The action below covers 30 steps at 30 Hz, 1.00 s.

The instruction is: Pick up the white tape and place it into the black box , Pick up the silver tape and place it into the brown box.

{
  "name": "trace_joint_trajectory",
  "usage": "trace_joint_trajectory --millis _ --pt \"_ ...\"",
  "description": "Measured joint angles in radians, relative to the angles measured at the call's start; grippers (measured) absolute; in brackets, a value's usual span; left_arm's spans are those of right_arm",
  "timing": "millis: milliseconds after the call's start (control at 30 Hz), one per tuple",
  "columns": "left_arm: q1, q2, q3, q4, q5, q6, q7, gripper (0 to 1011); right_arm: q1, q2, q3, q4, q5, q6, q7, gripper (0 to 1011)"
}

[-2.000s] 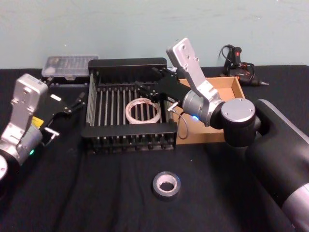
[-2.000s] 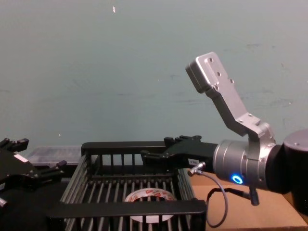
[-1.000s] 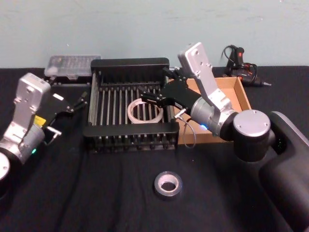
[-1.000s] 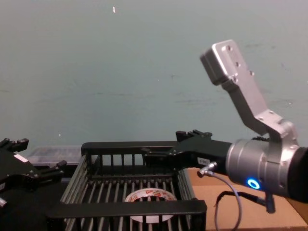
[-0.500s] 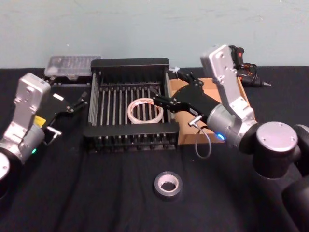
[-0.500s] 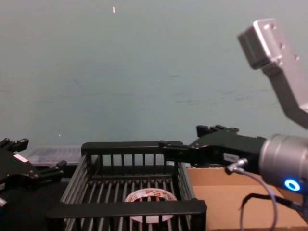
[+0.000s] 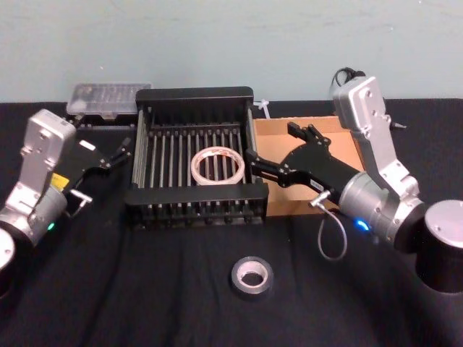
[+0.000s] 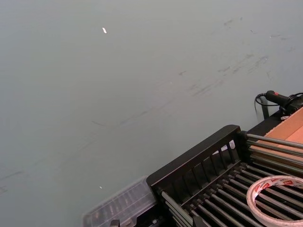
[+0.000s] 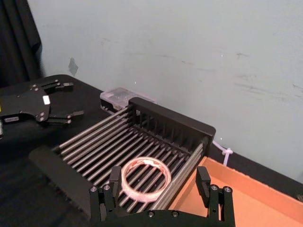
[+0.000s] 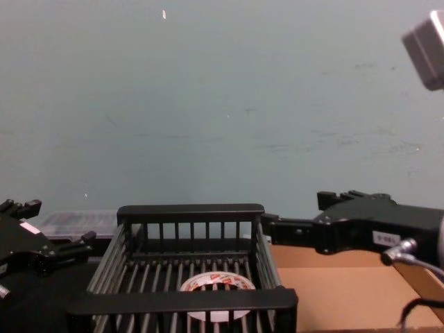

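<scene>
The white tape lies flat on the slatted bottom of the black box. Alone on the black cloth in front of that box sits the silver tape. The brown box adjoins the black box's right side. My right gripper hangs open and holds nothing, over the seam between the two boxes. Left of the black box my left gripper stays open, apart from everything.
A clear plastic case lies behind the black box's left corner. A black corded tool rests at the back right. Black cloth covers the table around the silver tape, and a pale wall rises behind.
My right gripper has pulled back to the right, from over the black box's middle to its right rim. The white tape stayed in the box. The left arm has not moved.
</scene>
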Motion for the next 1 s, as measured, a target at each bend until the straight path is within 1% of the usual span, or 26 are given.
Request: trace_joint_trajectory --millis 133,300,400,567,700,767,833,1000 --pt "0.0 0.0 0.0 0.0 0.0 0.0 0.0 1001 -0.041 0.03 0.005 -0.058 0.008 0.026 0.0 1000" --pt "0.0 0.0 0.0 0.0 0.0 0.0 0.0 1002 -0.074 0.06 0.005 -0.107 0.007 0.054 0.0 1000" --pt "0.0 0.0 0.0 0.0 0.0 0.0 0.0 1001 -0.088 0.072 0.005 -0.132 0.005 0.068 -0.001 1000" --pt "0.0 0.0 0.0 0.0 0.0 0.0 0.0 1001 -0.127 0.098 0.005 -0.187 -0.003 0.111 -0.003 1000" --pt "0.0 0.0 0.0 0.0 0.0 0.0 0.0 1001 -0.145 0.11 0.004 -0.211 -0.006 0.13 0.0 1000" --pt "0.0 0.0 0.0 0.0 0.0 0.0 0.0 1001 -0.162 0.119 0.004 -0.23 -0.006 0.149 0.002 1000" --pt "0.0 0.0 0.0 0.0 0.0 0.0 0.0 1001 -0.166 0.121 0.005 -0.234 -0.006 0.153 0.003 1000" --pt "0.0 0.0 0.0 0.0 0.0 0.0 0.0 1001 -0.198 0.135 0.015 -0.261 -0.002 0.178 0.008 1000"
